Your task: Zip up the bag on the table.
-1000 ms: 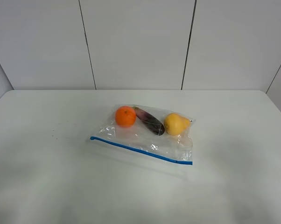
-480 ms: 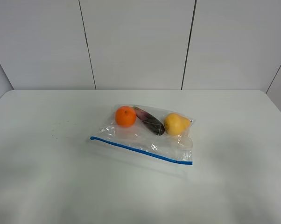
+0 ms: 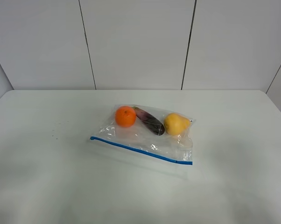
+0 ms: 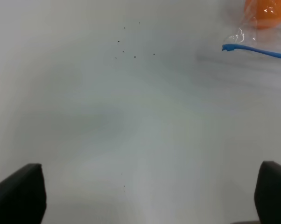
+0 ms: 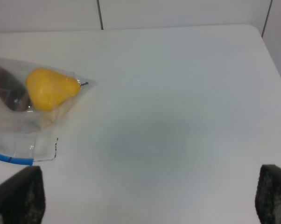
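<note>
Untouched, the bag (image 3: 147,133) lay mid-frame on the tabletop (image 3: 47,177), no tool in the high view.
Left wrist: left tool (image 4: 150,196) spread wide, blue zipper strip (image 4: 255,50) upper right; a loose pinch could drag the bag. Right wrist: right tool (image 5: 150,198) wide, pear (image 5: 49,88) upper left.

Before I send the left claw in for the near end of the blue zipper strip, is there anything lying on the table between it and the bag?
Nothing visible. In the left wrist view only bare table with a few tiny dark specks lies before the zipper strip of the bag.
</note>
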Controlling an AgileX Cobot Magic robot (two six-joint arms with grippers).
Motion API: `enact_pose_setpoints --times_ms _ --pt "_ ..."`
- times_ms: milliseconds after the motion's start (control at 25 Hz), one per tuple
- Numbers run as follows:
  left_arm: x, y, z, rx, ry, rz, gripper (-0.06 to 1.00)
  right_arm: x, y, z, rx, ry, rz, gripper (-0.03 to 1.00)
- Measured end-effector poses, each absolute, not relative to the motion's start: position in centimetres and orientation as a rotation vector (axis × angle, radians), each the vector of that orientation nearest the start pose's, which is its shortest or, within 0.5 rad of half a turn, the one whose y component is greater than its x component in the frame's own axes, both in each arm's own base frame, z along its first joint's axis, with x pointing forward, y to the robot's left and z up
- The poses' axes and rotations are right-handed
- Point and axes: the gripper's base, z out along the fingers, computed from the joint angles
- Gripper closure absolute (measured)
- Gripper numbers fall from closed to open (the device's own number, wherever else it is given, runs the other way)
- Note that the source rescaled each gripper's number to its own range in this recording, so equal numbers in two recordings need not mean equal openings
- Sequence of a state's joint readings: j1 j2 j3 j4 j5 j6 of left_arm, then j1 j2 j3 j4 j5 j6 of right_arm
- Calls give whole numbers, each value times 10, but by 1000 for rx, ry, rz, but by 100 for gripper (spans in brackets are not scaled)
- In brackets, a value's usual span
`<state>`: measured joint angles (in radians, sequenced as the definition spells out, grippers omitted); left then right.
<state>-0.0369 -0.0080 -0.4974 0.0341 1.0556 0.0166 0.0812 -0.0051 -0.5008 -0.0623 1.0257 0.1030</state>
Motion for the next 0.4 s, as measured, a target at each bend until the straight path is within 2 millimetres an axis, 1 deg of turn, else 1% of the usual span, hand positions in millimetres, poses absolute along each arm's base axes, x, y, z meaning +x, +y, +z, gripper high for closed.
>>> enact_pose_setpoints --times_ms 400 --pt "-6 3 277 53 2033 28 -6 -4 -5 280 24 2002 44 -3"
